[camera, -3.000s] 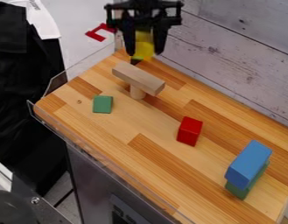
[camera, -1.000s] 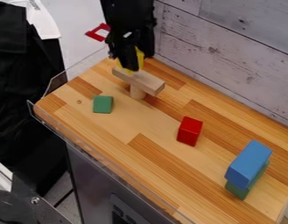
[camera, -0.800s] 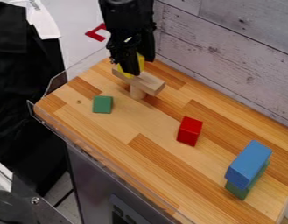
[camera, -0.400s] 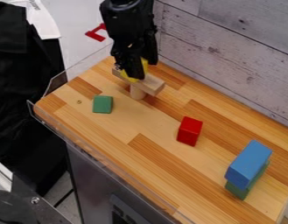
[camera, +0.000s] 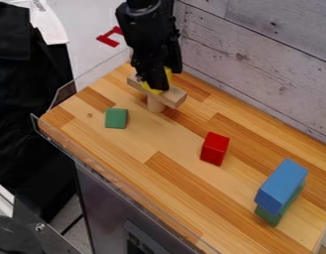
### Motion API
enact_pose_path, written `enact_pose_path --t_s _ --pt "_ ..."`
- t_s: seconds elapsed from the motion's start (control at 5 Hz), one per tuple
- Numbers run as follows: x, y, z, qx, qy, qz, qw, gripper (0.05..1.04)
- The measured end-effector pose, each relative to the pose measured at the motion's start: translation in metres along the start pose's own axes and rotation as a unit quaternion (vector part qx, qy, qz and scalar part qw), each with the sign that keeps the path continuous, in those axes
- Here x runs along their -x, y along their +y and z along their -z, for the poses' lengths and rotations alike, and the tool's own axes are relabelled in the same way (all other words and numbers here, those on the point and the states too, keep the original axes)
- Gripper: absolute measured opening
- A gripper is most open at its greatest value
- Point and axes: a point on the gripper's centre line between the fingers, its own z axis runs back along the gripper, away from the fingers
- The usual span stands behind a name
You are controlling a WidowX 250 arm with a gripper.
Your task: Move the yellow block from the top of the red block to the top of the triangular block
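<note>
Together, the claw (camera: 162, 81) and the yellow block (camera: 149, 89) have come down from high over the back corner of the counter (camera: 135, 144) to the wooden plank (camera: 174, 95), and since the last frame they have edged a little farther along it. The claw is clamped on the yellow block, which sits at the plank's top, partly hidden by the black fingers; whether it bears fully on the wood I cannot tell. Beneath the plank stands a round wooden peg (camera: 154, 105).

The red block (camera: 215, 149) is well apart, nearer the middle of the counter, so the lift-off is behind us and the step in hand looks like placing. None of the blocks in sight reads plainly as triangular; by the claw's position, the plank seems to be the support chosen.

Next, the job calls for settling the block flat and as near over the peg as can be had, then easing the grip open and rising straight up. Weight set toward one end could tip the plank, and a sideways drag on release might pull the block off or topple the pair.
</note>
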Motion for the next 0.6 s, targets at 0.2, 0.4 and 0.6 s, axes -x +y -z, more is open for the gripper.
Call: enact_pose_path --t_s 0.2,0.4,0.6 --pt "-0.0017 -0.0014 0.0051 -0.005 0.002 -0.003 1.0 0.565" --pt "-0.0049 -0.0034 0.0071 -0.006 0.003 -0.011 0.9999 0.566" --pt "-0.0055 -0.004 0.0087 -0.011 0.01 -0.011 0.9998 0.635"
